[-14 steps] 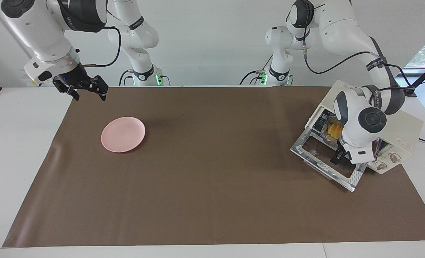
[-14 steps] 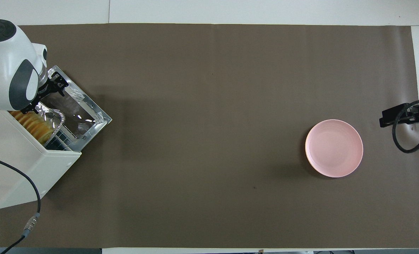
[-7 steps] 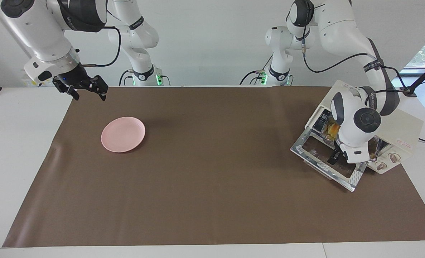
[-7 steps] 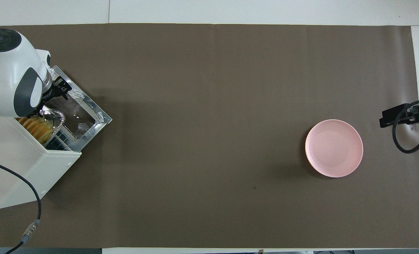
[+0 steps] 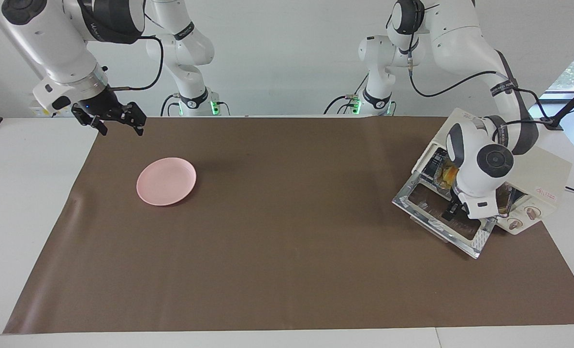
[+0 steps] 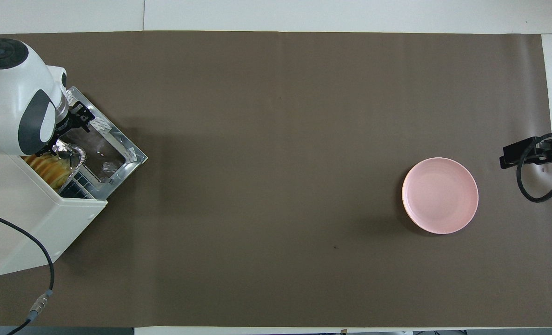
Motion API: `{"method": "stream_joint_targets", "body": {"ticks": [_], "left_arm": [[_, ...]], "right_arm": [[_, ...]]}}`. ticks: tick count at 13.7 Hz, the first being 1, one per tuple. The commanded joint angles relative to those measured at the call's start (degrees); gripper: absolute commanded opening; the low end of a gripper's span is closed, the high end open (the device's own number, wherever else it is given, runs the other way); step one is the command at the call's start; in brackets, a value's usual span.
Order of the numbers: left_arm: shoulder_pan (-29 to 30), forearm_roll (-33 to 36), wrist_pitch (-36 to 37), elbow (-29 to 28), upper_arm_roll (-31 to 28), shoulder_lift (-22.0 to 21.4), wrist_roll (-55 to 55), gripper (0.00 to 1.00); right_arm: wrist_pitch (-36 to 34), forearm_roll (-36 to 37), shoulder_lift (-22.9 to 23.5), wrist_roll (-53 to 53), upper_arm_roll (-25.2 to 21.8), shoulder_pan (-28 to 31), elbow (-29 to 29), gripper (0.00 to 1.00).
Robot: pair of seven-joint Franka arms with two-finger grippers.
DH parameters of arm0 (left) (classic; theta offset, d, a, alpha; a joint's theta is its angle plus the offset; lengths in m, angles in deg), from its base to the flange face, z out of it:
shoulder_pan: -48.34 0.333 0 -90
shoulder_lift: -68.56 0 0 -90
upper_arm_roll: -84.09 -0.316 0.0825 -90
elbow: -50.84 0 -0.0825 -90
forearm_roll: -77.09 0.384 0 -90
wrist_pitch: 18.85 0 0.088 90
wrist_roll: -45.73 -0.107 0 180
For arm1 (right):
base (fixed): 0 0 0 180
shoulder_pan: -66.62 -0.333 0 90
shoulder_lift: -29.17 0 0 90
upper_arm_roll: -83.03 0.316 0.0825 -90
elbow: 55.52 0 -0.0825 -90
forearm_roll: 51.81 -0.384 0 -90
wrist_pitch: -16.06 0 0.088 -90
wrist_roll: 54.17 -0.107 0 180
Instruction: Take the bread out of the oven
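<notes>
Foil tray (image 6: 71,156) with the bread (image 6: 48,164) in it sits just inside the oven (image 6: 29,218) mouth, door (image 5: 439,220) dropped flat on the brown mat (image 5: 287,232). Bread not out yet.

Change over the last second: left gripper (image 5: 452,209) dipped slightly at the tray's lip at the oven mouth, and its jaws have started to come in slightly from full spread. Can't tell from either view whether the fingertips are actually on the foil edge; the wrist housing blocks most of it. Nothing visibly held.

My read: it's lining up a pinch on the tray lip to slide tray and loaf out over the door. Foil rim is thin and bendy, so a shallow grip could slip or crumple.

Right gripper (image 5: 117,120) waits, fingers apart and empty, over the mat's edge at the right arm's end, well away from the oven. Pink plate (image 5: 166,181) lies on the mat at that same end, bare; likely drop spot.
</notes>
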Motion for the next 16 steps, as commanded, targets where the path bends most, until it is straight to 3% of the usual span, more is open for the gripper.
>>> {"method": "stream_joint_targets", "body": {"ticks": [1,2,3,5,6,9,11,16], "left_arm": [[-0.1,1.4,-1.7,-3.0,-0.1,-2.3,1.3,0.65],[-0.1,1.4,-1.7,-3.0,-0.1,-2.3,1.3,0.59],[0.0,1.4,-1.7,-2.9,-0.1,-2.3,1.4,0.46],[0.2,1.4,-1.4,-3.0,-0.1,-2.4,1.2,0.05],[0.2,1.4,-1.1,-3.0,-0.1,-2.8,0.7,0.00],[0.2,1.4,-1.3,-2.4,-0.1,-3.7,-2.8,0.00],[-1.0,1.1,-0.9,1.7,0.4,-2.9,-4.2,0.00],[-11.1,-4.8,-5.3,2.5,0.6,-2.8,-3.4,0.00]], "right_arm": [[0.0,-1.1,-2.1,1.7,0.3,1.0,2.3,1.00],[0.0,-1.1,-2.1,1.7,0.3,1.0,2.3,1.00],[0.0,-1.1,-2.1,1.7,0.3,1.0,2.3,1.00],[0.0,-1.1,-2.1,1.7,0.3,1.0,2.3,1.00],[0.0,-1.1,-2.1,1.7,0.3,1.0,2.3,1.00],[0.0,-1.1,-2.1,1.7,0.3,1.0,2.3,1.00],[0.1,-1.1,-2.1,1.7,0.3,1.0,2.3,1.00],[0.1,-1.1,-2.1,1.7,0.3,1.0,2.3,1.00]]}}
